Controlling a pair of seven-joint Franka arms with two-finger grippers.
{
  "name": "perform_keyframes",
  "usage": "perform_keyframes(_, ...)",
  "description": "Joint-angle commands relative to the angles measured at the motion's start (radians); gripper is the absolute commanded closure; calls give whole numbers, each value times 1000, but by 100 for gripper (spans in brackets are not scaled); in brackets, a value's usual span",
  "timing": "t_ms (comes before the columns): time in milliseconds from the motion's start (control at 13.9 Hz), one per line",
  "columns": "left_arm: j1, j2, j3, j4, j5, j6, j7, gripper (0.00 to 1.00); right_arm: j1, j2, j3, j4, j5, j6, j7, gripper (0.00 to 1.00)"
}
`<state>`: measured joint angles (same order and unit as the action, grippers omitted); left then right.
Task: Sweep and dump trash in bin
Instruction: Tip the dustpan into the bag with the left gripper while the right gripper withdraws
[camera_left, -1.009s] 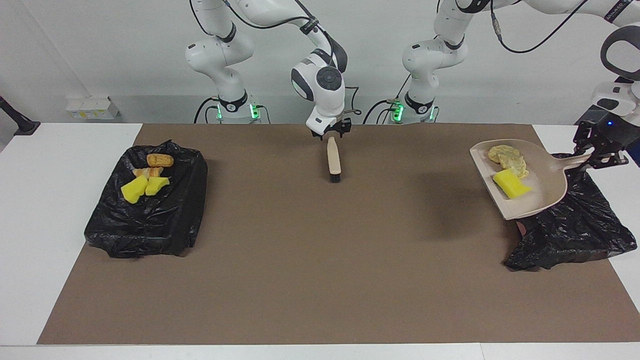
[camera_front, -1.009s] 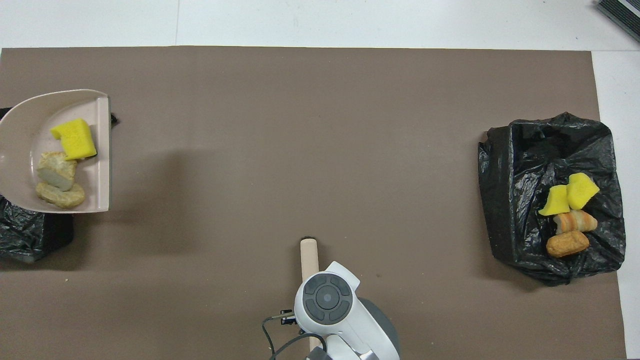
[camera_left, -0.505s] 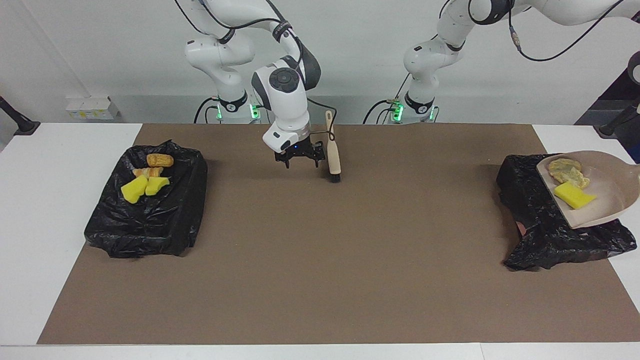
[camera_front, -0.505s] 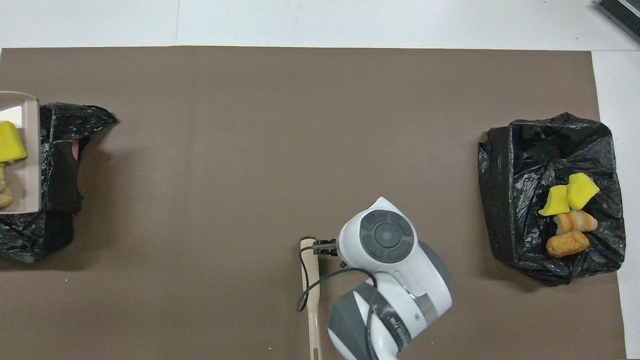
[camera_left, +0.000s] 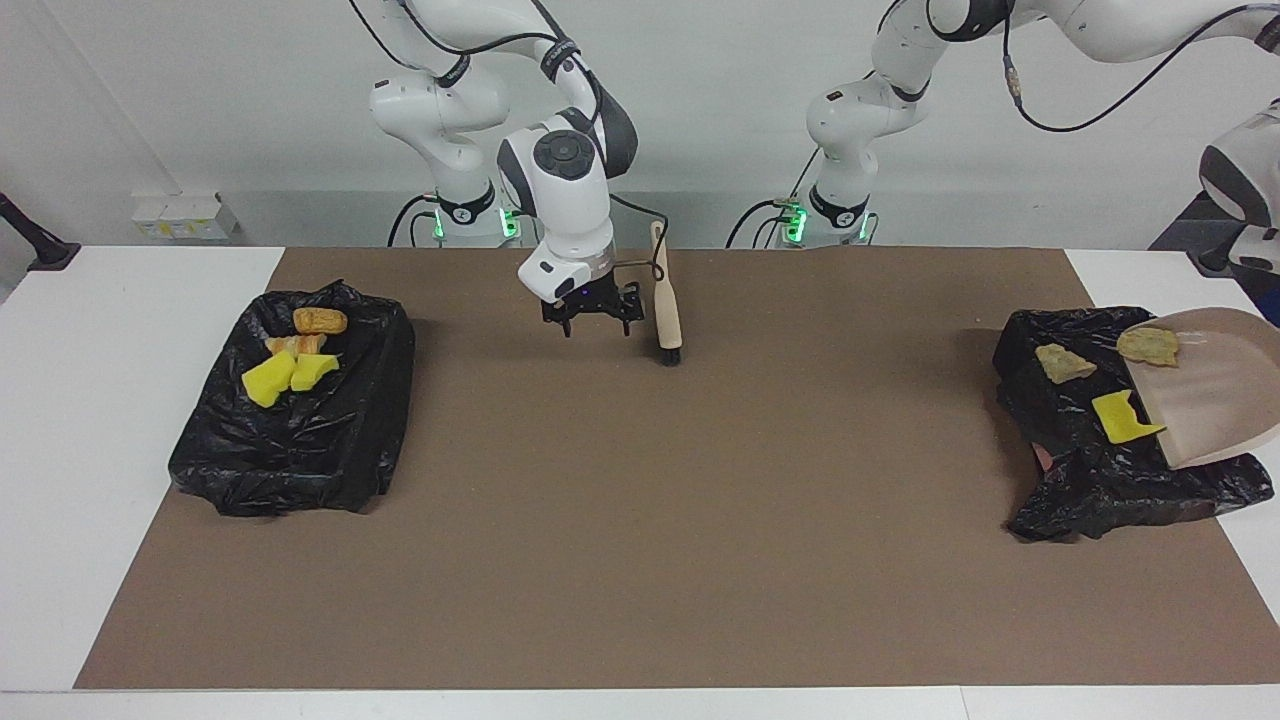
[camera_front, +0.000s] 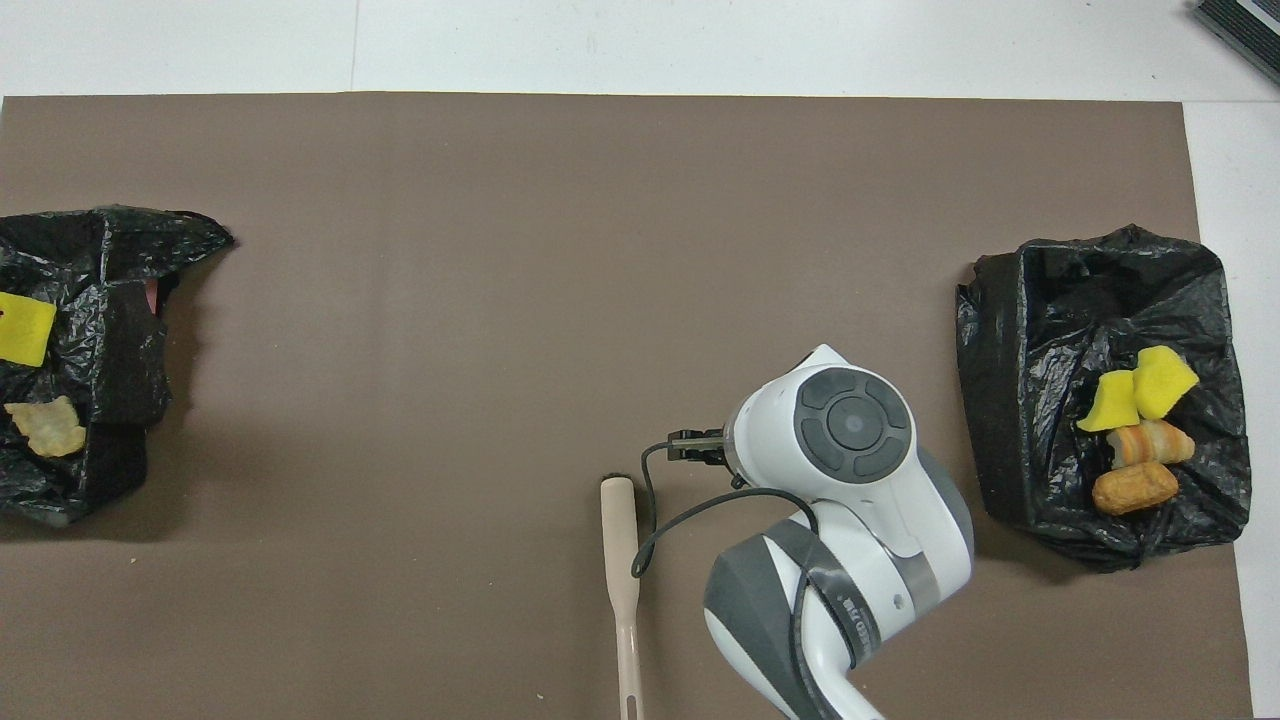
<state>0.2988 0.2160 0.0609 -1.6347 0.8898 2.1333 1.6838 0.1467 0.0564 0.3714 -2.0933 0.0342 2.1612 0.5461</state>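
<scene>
The beige dustpan (camera_left: 1225, 400) hangs steeply tilted over the black-bagged bin (camera_left: 1090, 470) at the left arm's end of the table. Its handle runs out of view, and with it my left gripper. Of the trash, a yellow sponge chunk (camera_left: 1125, 418) (camera_front: 22, 330) and a tan piece (camera_left: 1063, 362) (camera_front: 45, 428) lie on the bin's bag (camera_front: 110, 370). Another tan piece (camera_left: 1150, 345) clings to the pan. My right gripper (camera_left: 595, 325) hangs open and holds nothing, well above the mat beside the wooden brush (camera_left: 666, 310) (camera_front: 620, 540).
A second black-bagged bin (camera_left: 300, 440) (camera_front: 1040, 330) at the right arm's end holds yellow chunks (camera_left: 285, 372) (camera_front: 1140, 390) and bread-like pieces (camera_left: 320, 321). The brown mat (camera_left: 640, 520) covers the middle of the table. In the overhead view the right wrist (camera_front: 850, 430) partly hides its own fingers.
The left arm carried the dustpan over the bin and tipped it, so the sponge chunk and a tan piece slid onto the bag. The right gripper left the brush and moved toward its own end.
</scene>
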Motion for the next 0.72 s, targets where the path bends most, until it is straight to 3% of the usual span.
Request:
perform_keyframes(0, -52, -145, 10, -200, 156, 25, -173, 100, -68, -1, 18, 41, -33, -20, -50, 0)
perform_keyframes(288, -115, -173, 10, -197, 311, -65, -188, 100, -87, -1, -25, 120, -140, -44, -81, 0)
perform_keyframes(649, -239, -214, 8, -186, 475, -332, -248, 100, -94, -27, -195, 321, -142, -298, -256, 0)
